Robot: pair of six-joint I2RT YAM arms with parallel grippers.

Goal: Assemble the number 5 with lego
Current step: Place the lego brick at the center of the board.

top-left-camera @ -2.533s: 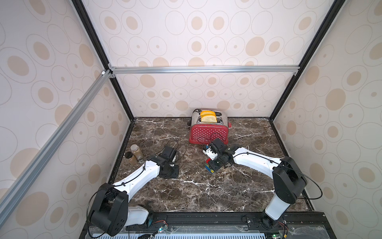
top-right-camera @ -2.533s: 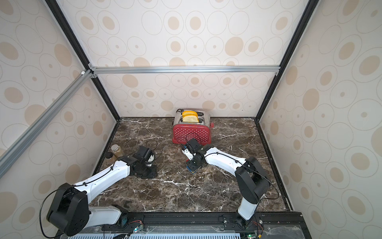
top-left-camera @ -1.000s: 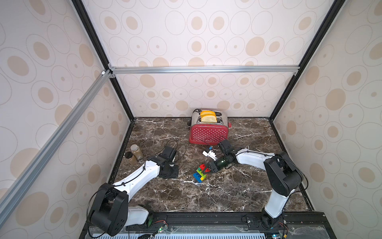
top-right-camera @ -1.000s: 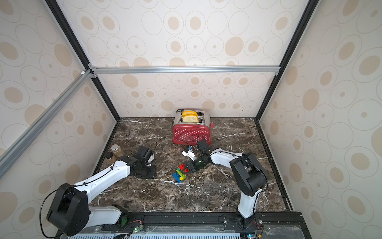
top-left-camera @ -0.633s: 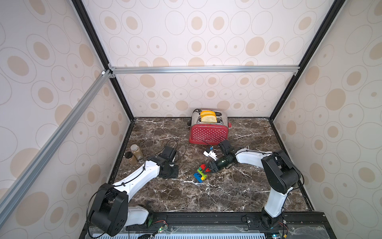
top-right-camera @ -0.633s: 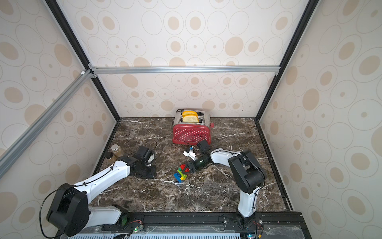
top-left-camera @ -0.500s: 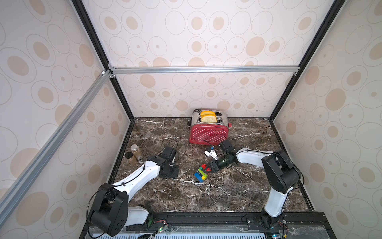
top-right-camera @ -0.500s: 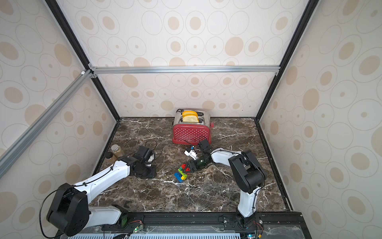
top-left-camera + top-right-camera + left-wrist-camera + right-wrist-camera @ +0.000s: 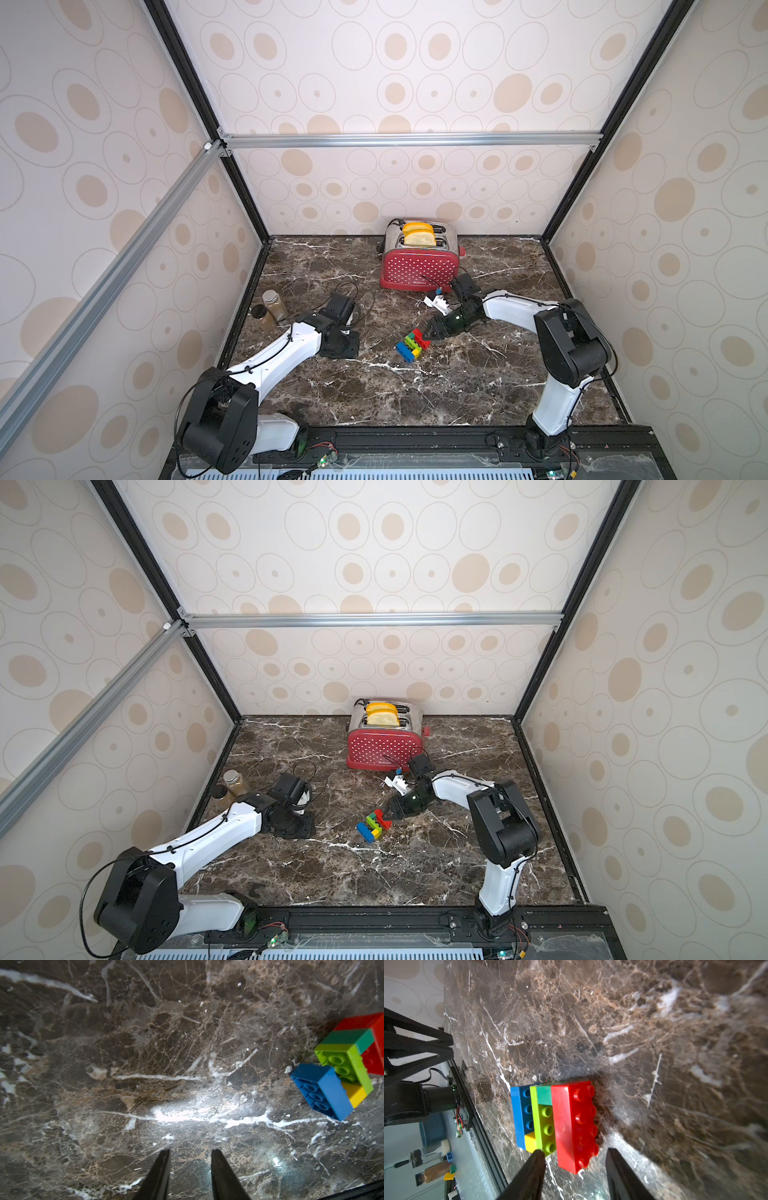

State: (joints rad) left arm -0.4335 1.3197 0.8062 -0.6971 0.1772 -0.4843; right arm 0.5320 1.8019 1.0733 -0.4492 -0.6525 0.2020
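The lego number 5 [image 9: 411,345] [image 9: 374,825] lies flat on the marble table [image 9: 415,386]. It is one joined stack of a red brick [image 9: 571,1126], dark green [image 9: 544,1095], lime green [image 9: 544,1124], yellow [image 9: 530,1142] and blue [image 9: 517,1118]. My right gripper [image 9: 430,331] [image 9: 574,1150] is open and low at the stack's red end. That end sits loosely between the fingers, with a gap on one side. My left gripper [image 9: 340,347] [image 9: 190,1150] points down at bare marble left of the stack [image 9: 340,1068], its fingers slightly apart and empty.
A red polka-dot toaster [image 9: 419,266] with two bread slices stands at the back, just behind my right arm. Two small jars [image 9: 274,303] sit by the left wall. A black rail [image 9: 415,440] runs along the front edge.
My right gripper laid the stack down left of where it held it, then its jaws widened and let go. The stack now lies free. My left arm has not moved.
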